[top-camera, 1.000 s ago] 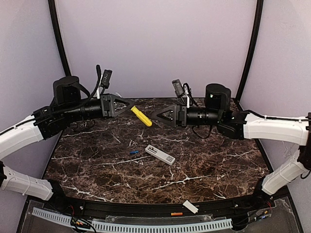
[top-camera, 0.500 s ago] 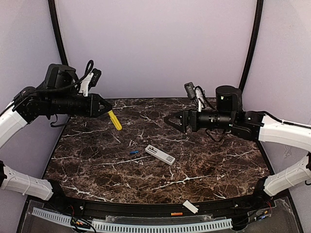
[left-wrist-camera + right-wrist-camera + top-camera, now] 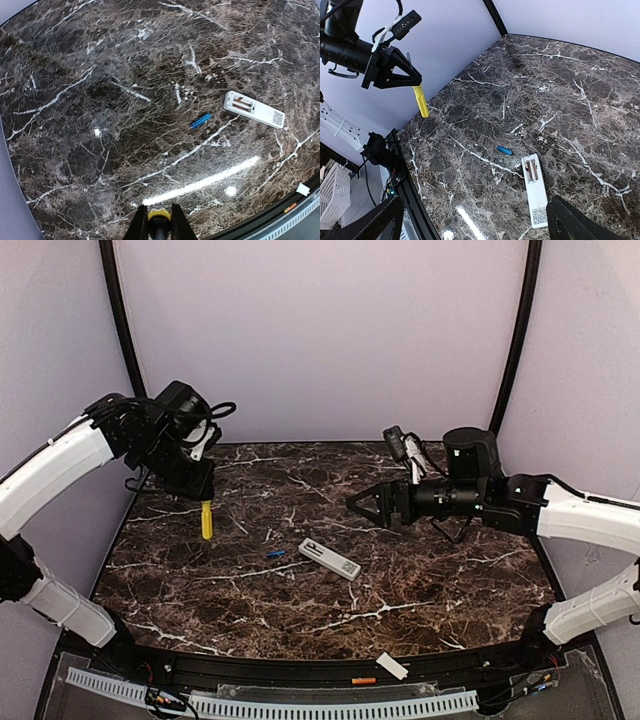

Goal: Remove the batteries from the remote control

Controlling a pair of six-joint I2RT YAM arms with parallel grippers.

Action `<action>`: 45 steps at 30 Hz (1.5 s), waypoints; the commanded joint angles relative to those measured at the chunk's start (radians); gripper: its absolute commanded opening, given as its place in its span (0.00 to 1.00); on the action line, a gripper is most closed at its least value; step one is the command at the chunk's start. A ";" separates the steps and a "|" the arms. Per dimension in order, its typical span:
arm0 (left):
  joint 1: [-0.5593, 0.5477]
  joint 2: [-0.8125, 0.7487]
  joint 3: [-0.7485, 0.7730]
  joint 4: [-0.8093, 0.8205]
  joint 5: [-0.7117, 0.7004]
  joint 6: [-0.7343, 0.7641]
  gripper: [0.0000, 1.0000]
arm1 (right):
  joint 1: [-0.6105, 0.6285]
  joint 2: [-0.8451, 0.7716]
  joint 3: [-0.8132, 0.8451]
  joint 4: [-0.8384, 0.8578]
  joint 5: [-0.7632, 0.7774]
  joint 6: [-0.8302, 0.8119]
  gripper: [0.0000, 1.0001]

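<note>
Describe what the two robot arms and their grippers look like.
The left arm and right arm have white shells on their lower links, black cylindrical joints and black forearms. Loose black cables loop at each wrist. The left gripper and right gripper are black triangular frames tapering to the fingertips.

The place is a robot test booth in a lab. Plain pale-violet panels [image 3: 320, 330] close in a dark marbled tabletop [image 3: 400, 590] on three sides, and black poles [image 3: 517, 340] rise at the back corners. A left arm [image 3: 60, 465] and a right arm [image 3: 580, 515], white and black, stand at the near edge. A slotted cable duct [image 3: 300, 707] runs along the front, and loose cables [image 3: 215, 412] hang at the wrists.
</note>
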 commanded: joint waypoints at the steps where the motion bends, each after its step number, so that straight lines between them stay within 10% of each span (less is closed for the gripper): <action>1: 0.067 0.030 -0.045 -0.082 0.017 0.004 0.00 | -0.006 -0.019 -0.021 -0.021 0.021 -0.013 0.99; 45: 0.256 0.404 -0.270 0.189 0.285 0.007 0.14 | -0.006 -0.060 -0.094 -0.078 0.046 -0.001 0.99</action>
